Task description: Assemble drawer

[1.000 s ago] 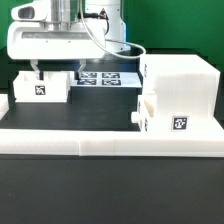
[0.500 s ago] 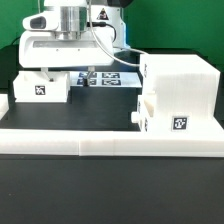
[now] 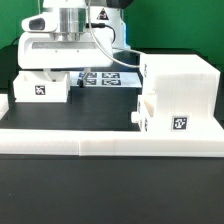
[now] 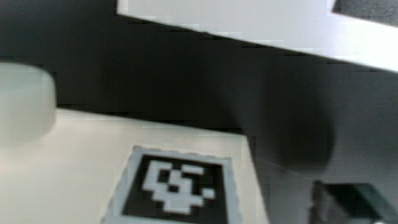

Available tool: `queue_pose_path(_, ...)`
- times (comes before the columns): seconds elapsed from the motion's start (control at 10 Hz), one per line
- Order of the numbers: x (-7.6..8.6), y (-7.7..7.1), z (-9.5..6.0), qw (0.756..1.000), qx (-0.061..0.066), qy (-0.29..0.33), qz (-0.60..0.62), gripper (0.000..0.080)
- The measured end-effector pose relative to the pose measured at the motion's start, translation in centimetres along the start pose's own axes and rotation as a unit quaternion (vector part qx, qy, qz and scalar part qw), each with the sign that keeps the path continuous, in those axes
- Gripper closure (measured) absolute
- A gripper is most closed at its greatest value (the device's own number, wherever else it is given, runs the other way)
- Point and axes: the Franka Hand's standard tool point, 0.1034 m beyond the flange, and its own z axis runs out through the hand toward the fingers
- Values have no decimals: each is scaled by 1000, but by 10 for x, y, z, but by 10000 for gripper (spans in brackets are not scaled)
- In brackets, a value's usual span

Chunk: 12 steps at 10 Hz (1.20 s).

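The tall white drawer casing (image 3: 180,80) stands at the exterior view's right. One white box tray (image 3: 160,115) with a square tag sits partly inside its lower front. A second white tray (image 3: 40,88) with a tag stands apart at the exterior view's left. My gripper (image 3: 50,72) straddles this left tray's right wall, one finger inside the tray and the other in plain view to its right. In the wrist view the tray's tag (image 4: 178,185) is close below, and one dark finger (image 4: 356,200) shows far out at the edge. The jaws look open and hold nothing.
The marker board (image 3: 105,78) lies flat on the black table behind the trays. A long low white rail (image 3: 110,142) runs along the front of the table. The arm's white hand body (image 3: 65,50) stands over the back left.
The gripper has moved a little toward the exterior view's right and slightly down over the left tray, then held still. The trays and the casing have not moved.
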Motion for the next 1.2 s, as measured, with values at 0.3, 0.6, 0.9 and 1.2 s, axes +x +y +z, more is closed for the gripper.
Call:
queue_pose_path(0.3, 0, 0, 0, 1000, 0, 0, 0, 680)
queue_pose_path(0.6, 0, 0, 0, 1000, 0, 0, 0, 757)
queue_pose_path(0.9, 0, 0, 0, 1000, 0, 0, 0, 757)
queue_pose_path(1.2, 15, -13, -19, 999, 16, -12, -48, 757)
